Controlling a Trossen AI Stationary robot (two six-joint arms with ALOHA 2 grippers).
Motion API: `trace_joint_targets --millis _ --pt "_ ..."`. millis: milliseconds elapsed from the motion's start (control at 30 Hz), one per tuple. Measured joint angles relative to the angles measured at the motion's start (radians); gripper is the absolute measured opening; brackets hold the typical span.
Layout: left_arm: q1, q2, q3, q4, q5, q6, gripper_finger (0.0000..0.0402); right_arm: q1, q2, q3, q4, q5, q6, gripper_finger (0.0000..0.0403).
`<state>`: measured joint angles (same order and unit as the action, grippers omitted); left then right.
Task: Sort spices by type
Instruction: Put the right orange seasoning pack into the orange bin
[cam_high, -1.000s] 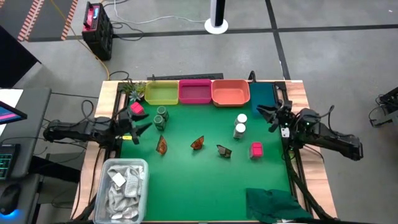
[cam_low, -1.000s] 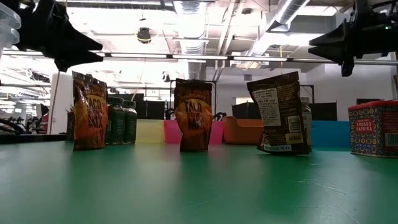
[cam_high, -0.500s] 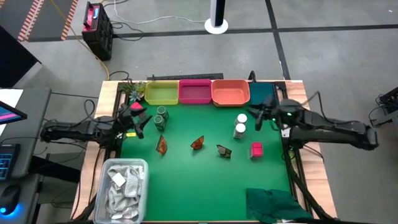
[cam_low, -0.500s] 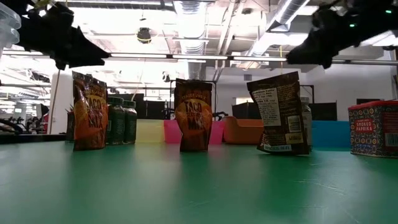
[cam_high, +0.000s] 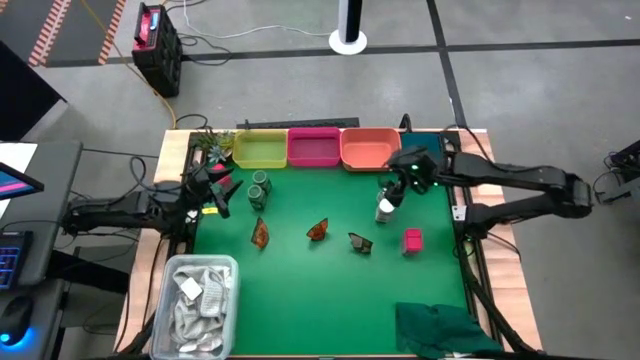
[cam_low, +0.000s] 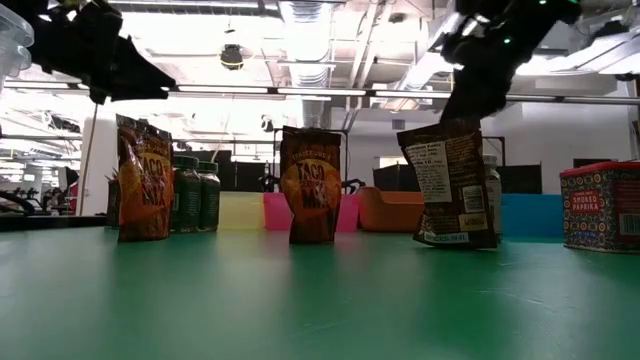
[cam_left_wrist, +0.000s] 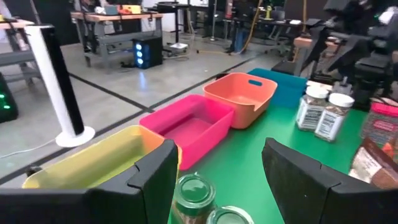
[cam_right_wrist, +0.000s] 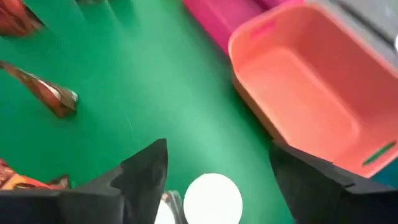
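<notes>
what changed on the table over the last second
The right hand swung in from the table's right edge to hang over the white-capped jars, its fingers opening wide; nothing is gripped yet. The left hand drifted slightly toward the yellow tray, open and empty. Jars, packets, boxes and trays all stayed put.

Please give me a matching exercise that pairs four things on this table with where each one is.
Things:
1. right gripper
2. left gripper
3. dark green jars
4. orange tray

Places:
A. between the pink tray and the teal tray
B. open, above the white-capped jars
C. on the mat in front of the yellow tray
D. open, at the table's left edge

Pairs: 1-B, 2-D, 3-C, 4-A
</notes>
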<state>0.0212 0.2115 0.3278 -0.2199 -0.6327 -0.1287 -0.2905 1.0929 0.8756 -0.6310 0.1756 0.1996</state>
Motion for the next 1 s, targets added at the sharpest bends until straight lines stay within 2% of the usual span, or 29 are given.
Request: trace_joint_targets --millis 233,467,733,1000 --pt "0.0 0.0 0.004 -0.044 0.035 -0.025 0.0224 0.06 0.119 0.099 -0.066 -0.031 -0.022 0.0332" --pt "0.0 0.0 0.004 -0.054 0.036 -0.04 0.0224 0.25 0.217 0.228 -0.068 -0.077 -0.019 0.033" --pt "0.0 0.0 0.004 -0.053 0.036 -0.047 0.0224 0.449 0.35 0.362 -0.149 -0.081 0.07 0.0313" --pt "0.0 0.0 0.004 -0.054 0.055 -0.06 0.0224 0.507 0.494 0.457 -0.261 -0.08 0.149 0.0309"
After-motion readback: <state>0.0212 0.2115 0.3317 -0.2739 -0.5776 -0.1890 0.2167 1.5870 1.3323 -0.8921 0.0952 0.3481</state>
